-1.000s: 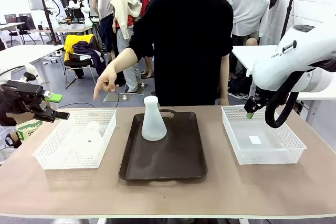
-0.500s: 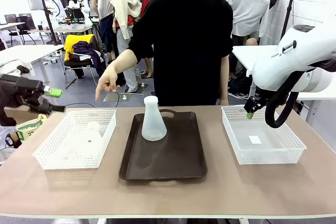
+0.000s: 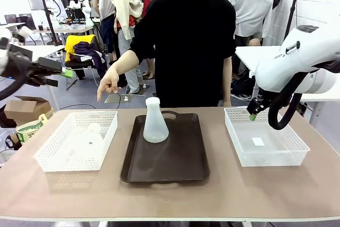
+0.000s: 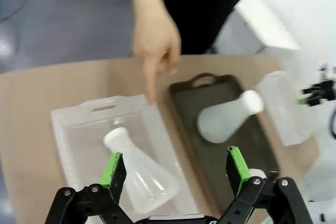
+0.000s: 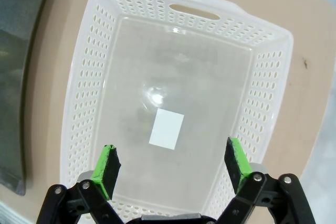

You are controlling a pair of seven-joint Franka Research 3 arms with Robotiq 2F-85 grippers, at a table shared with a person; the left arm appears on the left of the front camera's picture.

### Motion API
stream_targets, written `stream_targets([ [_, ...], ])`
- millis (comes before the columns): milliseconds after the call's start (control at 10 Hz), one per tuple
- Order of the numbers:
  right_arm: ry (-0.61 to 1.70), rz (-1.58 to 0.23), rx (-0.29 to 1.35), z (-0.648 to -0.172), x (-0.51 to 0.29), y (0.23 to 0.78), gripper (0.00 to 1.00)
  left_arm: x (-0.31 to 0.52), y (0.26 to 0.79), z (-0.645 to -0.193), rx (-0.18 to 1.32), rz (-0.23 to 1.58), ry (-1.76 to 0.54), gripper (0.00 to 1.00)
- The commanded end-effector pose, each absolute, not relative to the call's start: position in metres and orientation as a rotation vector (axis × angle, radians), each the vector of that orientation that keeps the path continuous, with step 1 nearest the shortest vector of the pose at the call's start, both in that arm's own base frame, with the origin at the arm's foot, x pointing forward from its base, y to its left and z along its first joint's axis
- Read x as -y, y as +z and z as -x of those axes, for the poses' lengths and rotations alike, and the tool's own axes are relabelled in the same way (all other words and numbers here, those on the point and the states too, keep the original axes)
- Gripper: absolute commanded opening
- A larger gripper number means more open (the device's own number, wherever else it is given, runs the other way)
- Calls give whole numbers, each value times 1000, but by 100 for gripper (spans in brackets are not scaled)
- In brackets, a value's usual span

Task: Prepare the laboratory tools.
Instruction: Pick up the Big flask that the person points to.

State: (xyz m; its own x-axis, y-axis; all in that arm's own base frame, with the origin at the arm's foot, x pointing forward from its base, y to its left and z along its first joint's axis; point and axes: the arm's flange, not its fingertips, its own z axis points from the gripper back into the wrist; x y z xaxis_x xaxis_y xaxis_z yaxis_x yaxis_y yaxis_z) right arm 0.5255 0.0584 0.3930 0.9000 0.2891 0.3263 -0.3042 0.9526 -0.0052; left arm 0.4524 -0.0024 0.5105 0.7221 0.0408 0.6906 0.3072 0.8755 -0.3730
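The left gripper (image 4: 176,166) hangs wide and empty, high beside the flask (image 4: 139,171) in the left basket (image 3: 53,160), at which a hand (image 3: 108,84) points, the second flask (image 3: 155,123) stands on the tray (image 3: 164,169), and the right gripper (image 5: 173,169) gapes over the right basket (image 3: 265,159): next, probably, grasp the pointed-at flask.

Your front camera sits on the robot's side, a little above the table (image 3: 239,195), facing across it to the person (image 3: 191,41) at upper centre. Your left wrist camera looks down from high up and well back: left basket (image 4: 60,129) at lower left, tray (image 4: 181,95) and its flask (image 4: 223,121) right of centre, all shared with the front view. Your right wrist camera hangs closer, straight down over the right basket (image 5: 84,77), with the tray's edge at far left.
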Motion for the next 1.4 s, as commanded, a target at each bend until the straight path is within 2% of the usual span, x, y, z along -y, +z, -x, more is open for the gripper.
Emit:
stream_targets([
  [0,308,-43,325,-525,-57,393,100,29,502,-472,567,385,-109,100],
  [400,308,-43,325,-525,-57,393,100,56,494,-494,348,218,-50,100],
  [600,308,-43,325,-525,-57,393,100,70,474,-511,267,110,14,100],
  [1300,308,-43,325,-525,-57,393,100,98,398,-564,238,-9,291,100],
])
